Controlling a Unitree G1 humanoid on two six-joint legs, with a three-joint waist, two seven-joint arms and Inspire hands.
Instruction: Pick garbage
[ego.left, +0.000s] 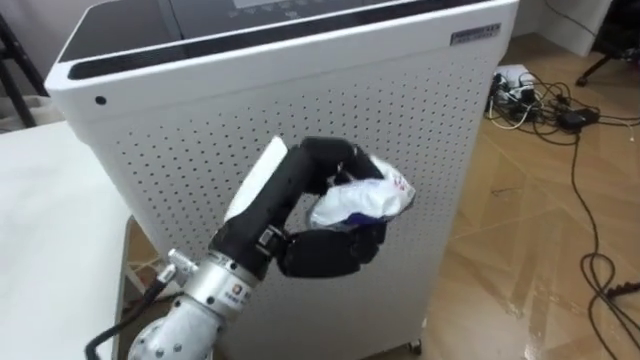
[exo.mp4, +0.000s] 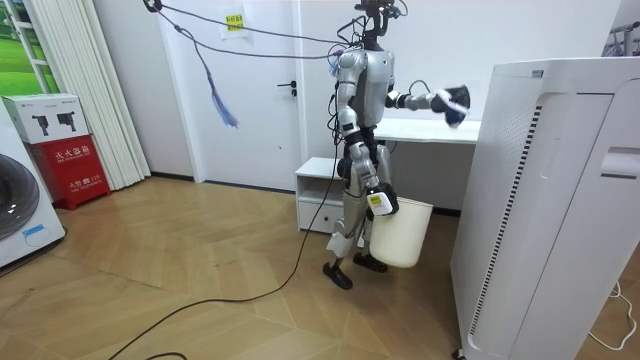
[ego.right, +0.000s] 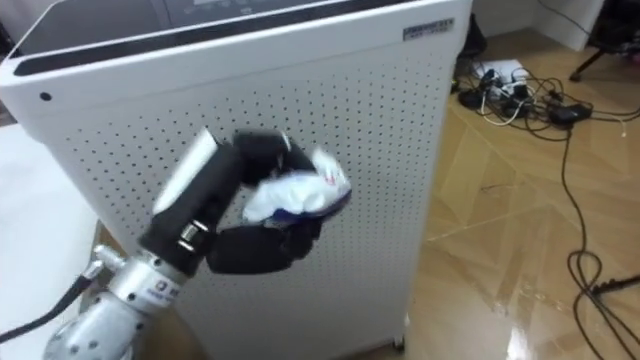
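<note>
Up front in the left eye view, my left hand (ego.left: 318, 170) is clamped on the crumpled white wrapper (ego.left: 362, 200), fingers over it and thumb under, just in front of the perforated air purifier (ego.left: 300, 90). In the room view that hand is high on the room view's right. The white bin (exo.mp4: 400, 235) hangs low at my right hand (exo.mp4: 380, 204), whose grip I cannot tell. I judge the wrapper must come down and back to the bin. The right eye view shows the same clamp.
</note>
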